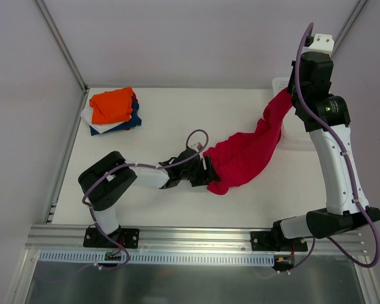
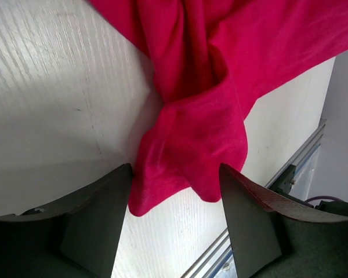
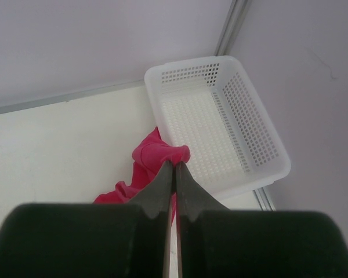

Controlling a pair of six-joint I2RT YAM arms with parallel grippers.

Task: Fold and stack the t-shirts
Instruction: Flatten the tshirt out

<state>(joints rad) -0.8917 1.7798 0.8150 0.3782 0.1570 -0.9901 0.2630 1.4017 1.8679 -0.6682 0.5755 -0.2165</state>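
The crimson-red t-shirt (image 1: 247,151) hangs stretched from high at the back right down to the table's middle. My right gripper (image 1: 290,92) is shut on its upper end (image 3: 162,155) and holds it in the air. My left gripper (image 1: 210,172) is open, low over the table, with the shirt's lower bunched end (image 2: 188,150) between its fingers (image 2: 101,208). A stack of folded t-shirts (image 1: 114,110), orange on top of navy-blue and white, lies at the back left.
A white plastic mesh basket (image 3: 252,136) stands at the back right corner, below my right gripper, partly hidden in the top view (image 1: 280,83). The metal rail (image 1: 196,237) runs along the table's near edge.
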